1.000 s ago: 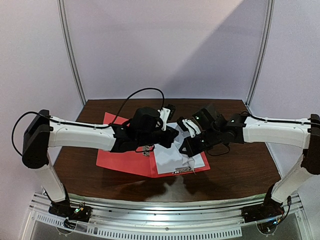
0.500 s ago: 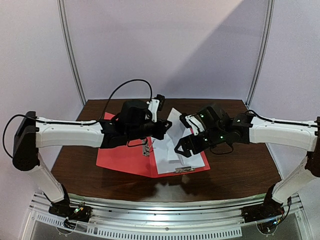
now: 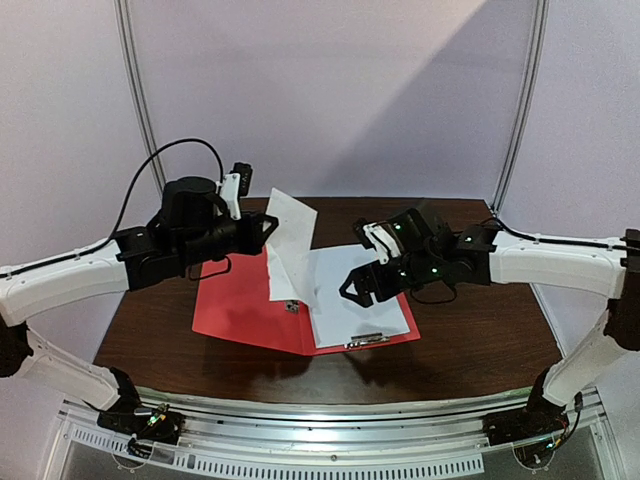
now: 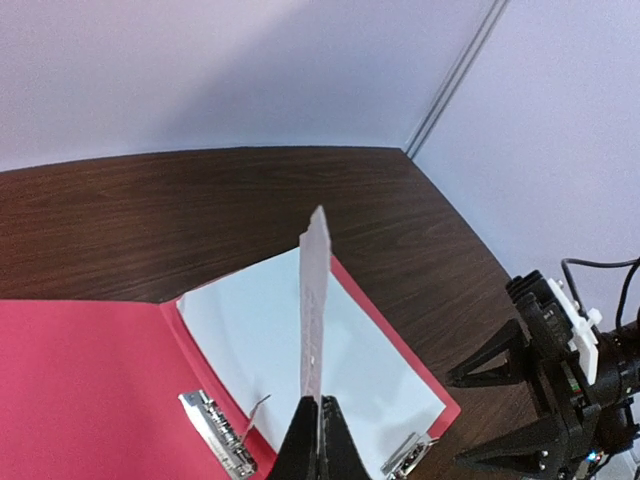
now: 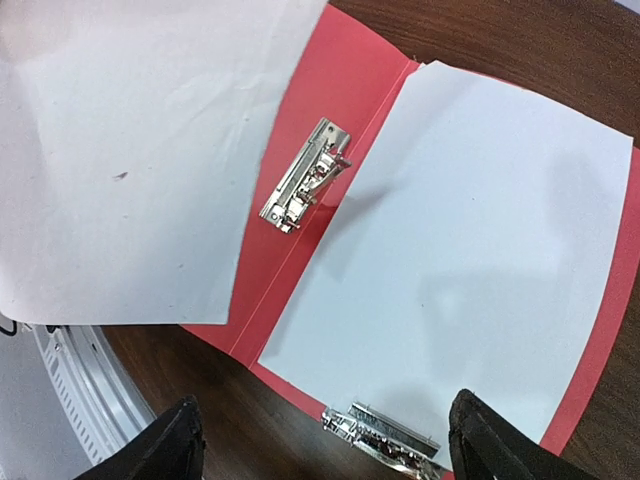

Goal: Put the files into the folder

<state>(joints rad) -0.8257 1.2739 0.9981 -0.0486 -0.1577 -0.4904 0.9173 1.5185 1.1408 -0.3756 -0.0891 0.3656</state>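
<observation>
One dark wooden worktop point(image 3: 480, 330) carries the red folder point(image 3: 240, 315), which lies open and flat. On the folder's right half rests a white sheet point(image 3: 355, 300). A second sheet point(image 3: 290, 250) hangs in the air above the folder's fold, pinched near its top by the left gripper point(image 3: 272, 228), which is clamped tight on it. The right gripper point(image 3: 352, 283) hovers over the folder's right half, fingers spread apart, holding nothing. Metal clips sit beside the fold point(image 5: 305, 175) and at the folder's near edge point(image 5: 385, 432).
</observation>
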